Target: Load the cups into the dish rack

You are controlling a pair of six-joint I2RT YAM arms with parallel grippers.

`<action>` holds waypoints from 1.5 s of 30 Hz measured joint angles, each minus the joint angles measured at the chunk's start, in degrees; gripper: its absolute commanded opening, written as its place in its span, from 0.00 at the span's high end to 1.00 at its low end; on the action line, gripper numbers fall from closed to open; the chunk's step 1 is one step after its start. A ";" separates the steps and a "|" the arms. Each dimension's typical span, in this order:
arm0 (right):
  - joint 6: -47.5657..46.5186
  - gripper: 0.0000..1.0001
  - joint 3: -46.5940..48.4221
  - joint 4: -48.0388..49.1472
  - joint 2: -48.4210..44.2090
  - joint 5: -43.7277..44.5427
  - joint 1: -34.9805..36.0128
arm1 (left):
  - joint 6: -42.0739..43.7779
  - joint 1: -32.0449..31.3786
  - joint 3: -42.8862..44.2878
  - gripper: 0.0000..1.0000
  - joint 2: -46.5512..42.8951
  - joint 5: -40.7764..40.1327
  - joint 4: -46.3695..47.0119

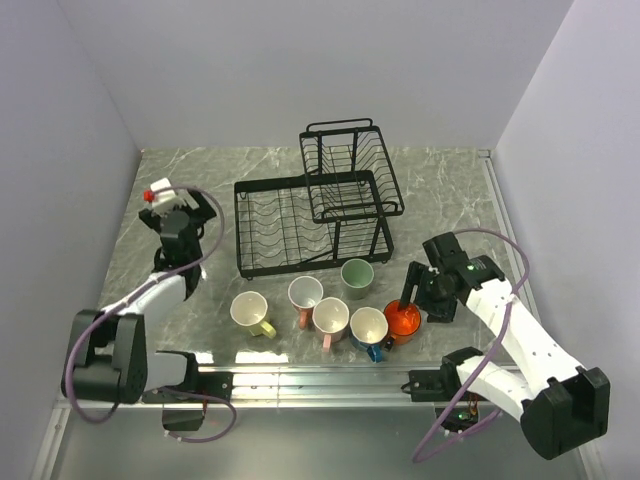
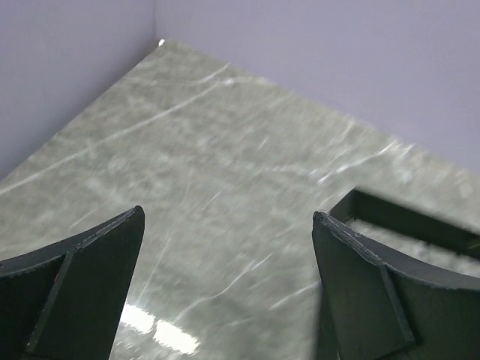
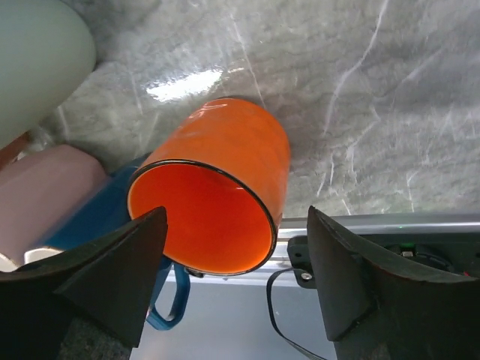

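Note:
Six cups stand in a cluster near the front edge: yellow, two pink, pale green, blue and orange. Behind them stands the black wire dish rack with its raised upper basket; no cup is in it. My right gripper hangs open just over the orange cup. In the right wrist view its left finger overlaps the rim and its right finger stands apart from it. My left gripper is open and holds nothing at the far left.
The blue cup touches the orange one on its left, with a pink cup and the pale green cup beyond. The metal front rail runs right beside the orange cup. A corner of the rack shows past my left fingers.

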 measured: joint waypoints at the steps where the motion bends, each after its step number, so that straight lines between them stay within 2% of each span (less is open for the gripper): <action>1: 0.44 0.23 -0.24 -0.02 -0.02 0.13 0.13 | -0.76 0.02 2.03 0.01 -1.31 0.33 -2.91; 8: 2.54 0.36 -4.85 1.62 0.09 0.31 0.96 | -6.84 0.00 13.44 0.01 -6.05 3.98 -22.03; 11: 3.32 0.49 -7.54 3.13 0.09 0.26 1.18 | -10.23 0.02 19.63 0.01 -6.38 6.88 -31.54; 15: 3.96 0.89 -9.68 4.68 0.15 0.15 1.55 | -13.60 0.00 22.14 0.01 -9.40 10.60 -37.77; 18: 4.85 1.00 -10.21 5.55 -0.20 0.68 1.97 | -14.16 0.00 23.06 0.01 -11.58 14.12 -41.55; 23: 6.36 1.00 -9.75 4.42 -5.01 2.91 2.32 | -15.56 0.00 25.38 0.01 -12.17 18.32 -46.36; 28: 7.02 1.00 -3.96 0.39 -8.85 6.82 2.32 | -16.50 0.00 26.80 0.01 -14.21 22.77 -47.80; 30: 7.21 1.00 -0.76 -1.53 -9.60 8.33 2.34 | -16.65 0.00 27.41 0.01 -14.93 25.99 -48.06; 32: 7.34 1.00 2.84 -3.52 -10.45 9.92 2.32 | -17.11 0.02 29.88 0.05 -13.97 30.84 -48.98; 34: 7.15 1.00 7.06 -5.49 -11.13 11.43 2.32 | -18.27 -0.09 34.45 0.10 -10.97 36.44 -50.95; 37: 5.92 1.00 15.08 -7.32 -11.13 12.46 2.32 | -20.76 -1.53 40.79 0.10 -5.88 43.67 -51.45; 42: 4.07 1.00 25.94 0.00 -11.23 7.93 2.32 | -26.16 -9.70 46.88 0.10 -0.76 54.14 -49.64; 45: 4.98 1.00 28.92 8.22 -10.73 2.75 2.32 | -31.01 -15.37 47.65 0.08 0.79 60.96 -42.01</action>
